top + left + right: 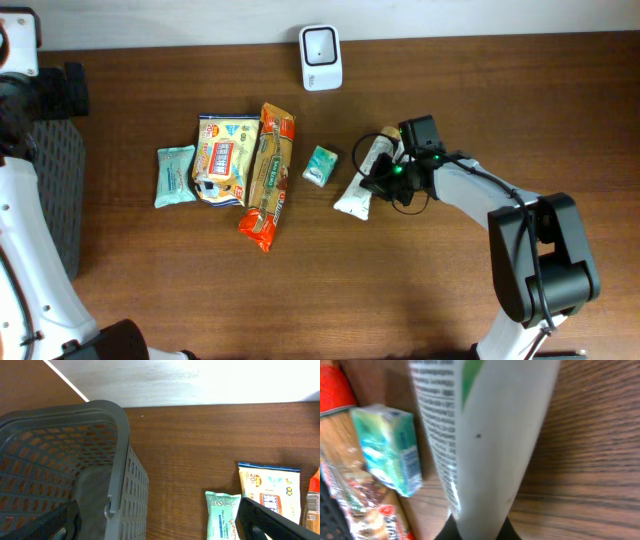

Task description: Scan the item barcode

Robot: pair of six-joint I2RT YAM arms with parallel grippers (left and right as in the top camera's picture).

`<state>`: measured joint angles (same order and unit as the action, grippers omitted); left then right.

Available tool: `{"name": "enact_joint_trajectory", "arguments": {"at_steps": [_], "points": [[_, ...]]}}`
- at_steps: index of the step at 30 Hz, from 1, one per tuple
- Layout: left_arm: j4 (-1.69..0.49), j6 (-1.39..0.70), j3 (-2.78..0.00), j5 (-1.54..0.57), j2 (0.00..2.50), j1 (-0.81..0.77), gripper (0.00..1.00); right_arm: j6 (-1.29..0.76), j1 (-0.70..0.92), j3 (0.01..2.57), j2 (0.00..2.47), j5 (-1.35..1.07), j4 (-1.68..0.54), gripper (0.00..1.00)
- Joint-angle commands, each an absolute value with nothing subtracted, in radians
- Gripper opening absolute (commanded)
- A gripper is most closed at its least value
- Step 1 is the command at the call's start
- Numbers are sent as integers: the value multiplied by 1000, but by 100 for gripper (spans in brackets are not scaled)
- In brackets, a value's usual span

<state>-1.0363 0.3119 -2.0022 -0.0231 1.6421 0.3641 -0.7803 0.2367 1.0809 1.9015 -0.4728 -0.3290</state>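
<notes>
Tube [355,192]: mid-bench [200,300], just right of the small green box [320,165]; long axis slants near-left to far-right.
Right hand [386,176]: closed on the tube, gripping it across that axis.
Left hand [160,529]: open, empty, by the basket [120,435], well apart.
Scanner [320,57]: far edge, up-left of the tube; we judge the right arm nearer.

A grey perforated basket [65,460] stands at the left edge of the wooden table [300,290]. Left of centre lie a teal wipes pack [175,175], a yellow snack bag [225,158], a long orange packet [268,178] overlapping it, and a small teal box [321,166].
</notes>
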Motion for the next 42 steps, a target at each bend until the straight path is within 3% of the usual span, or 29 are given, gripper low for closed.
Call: {"name": "enact_joint_trajectory", "arguments": {"at_steps": [1,5,9,10,11,12,13,20,24,27,30,34,42], "points": [[-1036,324,-2013,-31,1630,366,99,-703,222,1112,1906,-385,-436,4],[-1036,324,-2013,-31,1630,366,99,-313,300,1485,1881,-47,-925,4],[-1036,323,-2013,-31,1630,366,99,-154,419,1490,1952,110,-938,4],[-1036,323,-2013,-31,1630,366,99,-165,421,1490,1972,97,-935,9],[-1036,323,-2013,-31,1630,366,99,-207,412,1490,1983,72,-936,27],[-1036,323,-2013,-31,1630,366,99,-239,403,1488,1986,49,-934,36],[-1036,324,-2013,-31,1630,366,99,-264,381,1485,1986,-16,-927,39],[-1036,324,-2013,-31,1630,366,99,-258,199,1320,2006,-413,-801,44],[-1036,324,-2013,-31,1630,366,99,-214,183,1187,2006,-583,-701,47],[-1036,324,-2013,-31,1630,366,99,-218,162,1178,2006,-599,-691,4],[-1036,324,-2013,-31,1630,366,99,-217,142,1211,1962,-625,-701,4],[-1036,323,-2013,-31,1630,366,99,-107,163,1305,1716,-755,-706,4],[-1036,323,-2013,-31,1630,366,99,-104,165,1322,1309,-861,-707,4]]}}
